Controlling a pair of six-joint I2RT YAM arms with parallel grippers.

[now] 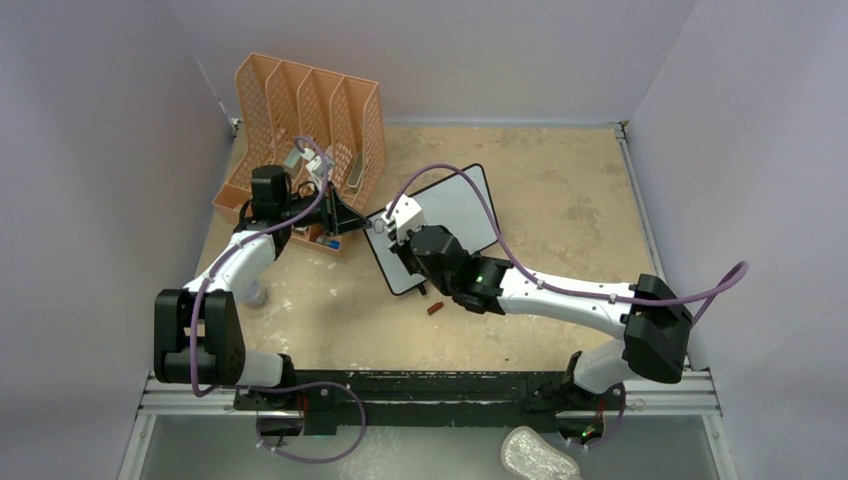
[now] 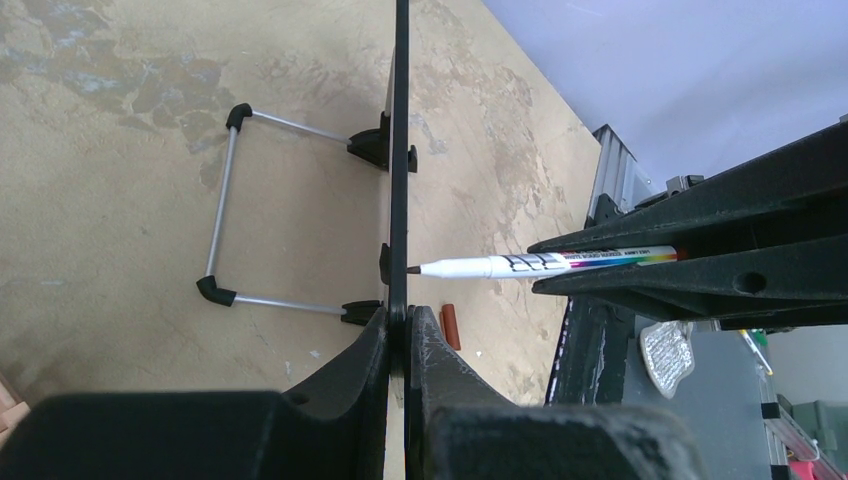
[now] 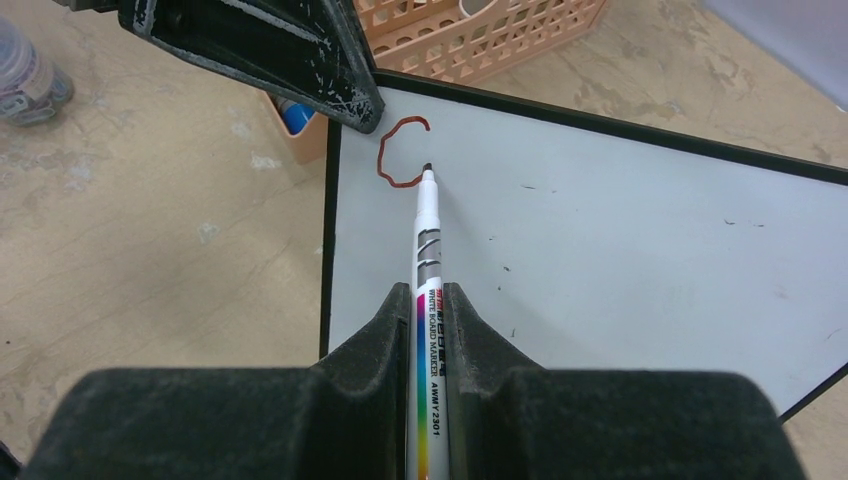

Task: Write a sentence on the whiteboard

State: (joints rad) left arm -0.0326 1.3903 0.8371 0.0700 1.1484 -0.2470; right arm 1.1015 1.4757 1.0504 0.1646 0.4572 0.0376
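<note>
The whiteboard (image 1: pixel 458 210) stands tilted on its wire stand (image 2: pixel 224 196) mid-table; in the left wrist view it shows edge-on (image 2: pixel 401 120). My left gripper (image 1: pixel 357 222) (image 2: pixel 407 322) is shut on the board's left edge. My right gripper (image 1: pixel 386 227) (image 3: pixel 430 300) is shut on a white marker (image 3: pixel 428 235) (image 2: pixel 520 265). The marker's dark tip touches the board's upper left area. Of the sentence, only one reddish-brown "C"-shaped stroke (image 3: pixel 395 155) shows, just left of the tip. The left gripper's fingers (image 3: pixel 270 40) sit close above that stroke.
An orange perforated file organizer (image 1: pixel 310 115) (image 3: pixel 480 30) stands behind the board at the back left. The marker's brown cap (image 1: pixel 434 309) (image 2: pixel 451 326) lies on the table in front of the board. A clear container (image 1: pixel 252 293) sits by the left arm.
</note>
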